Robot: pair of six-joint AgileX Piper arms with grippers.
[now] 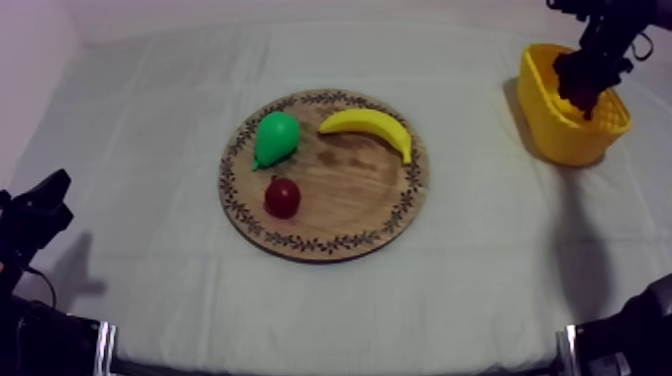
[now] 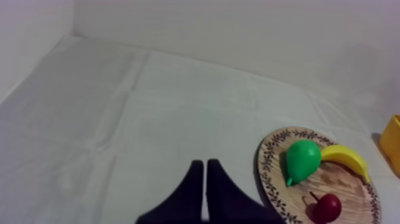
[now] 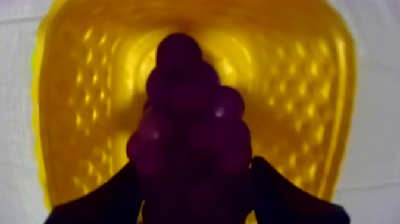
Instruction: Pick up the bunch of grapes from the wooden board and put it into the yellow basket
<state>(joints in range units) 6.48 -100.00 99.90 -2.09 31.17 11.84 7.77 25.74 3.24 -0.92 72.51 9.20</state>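
A dark purple bunch of grapes (image 3: 190, 131) hangs over the inside of the yellow basket (image 3: 77, 119), and my right gripper (image 3: 193, 184) is shut on it, one black finger at each side. From above, my right gripper (image 1: 583, 88) holds the grapes (image 1: 581, 103) over the basket (image 1: 560, 135) at the far right. The round wooden board (image 1: 345, 215) lies mid-table with a green pear (image 1: 275, 138), a banana (image 1: 368, 126) and a small red fruit (image 1: 282, 197) on it. My left gripper (image 2: 204, 173) is shut on nothing, above the cloth to the left of the board (image 2: 271, 179).
The pear (image 2: 302, 159), banana (image 2: 345, 158) and small red fruit (image 2: 327, 207) show on the board in the left wrist view, with the basket's edge (image 2: 391, 143) beyond. My left arm (image 1: 30, 220) rests low at the left. White cloth surrounds the board.
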